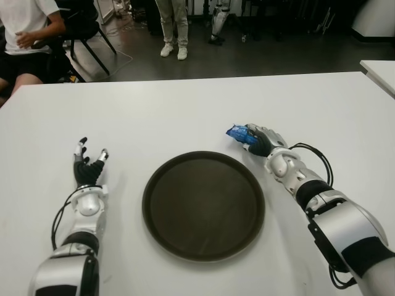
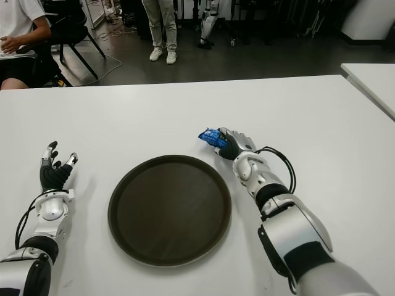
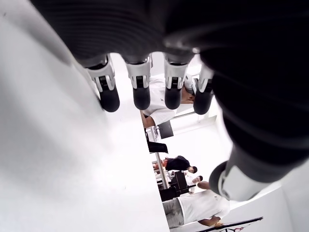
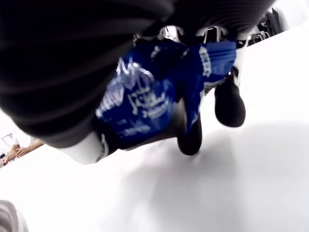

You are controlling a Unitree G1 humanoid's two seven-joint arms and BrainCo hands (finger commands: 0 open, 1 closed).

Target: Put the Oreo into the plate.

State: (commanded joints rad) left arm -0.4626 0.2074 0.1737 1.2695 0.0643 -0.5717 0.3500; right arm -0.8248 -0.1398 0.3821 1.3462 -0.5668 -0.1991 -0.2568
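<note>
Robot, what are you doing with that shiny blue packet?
The robot's right hand has its fingers closed around a blue Oreo packet, just past the far right edge of a round dark plate on the white table. The packet is not in the plate yet, and the plate holds nothing. The left hand shows to the left of the plate, fingers spread and holding nothing. People are in the room behind the table.

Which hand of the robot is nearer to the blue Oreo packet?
Right. The right hand grasps the Oreo packet beyond the plate; the left hand shows open, left of the plate.
</note>
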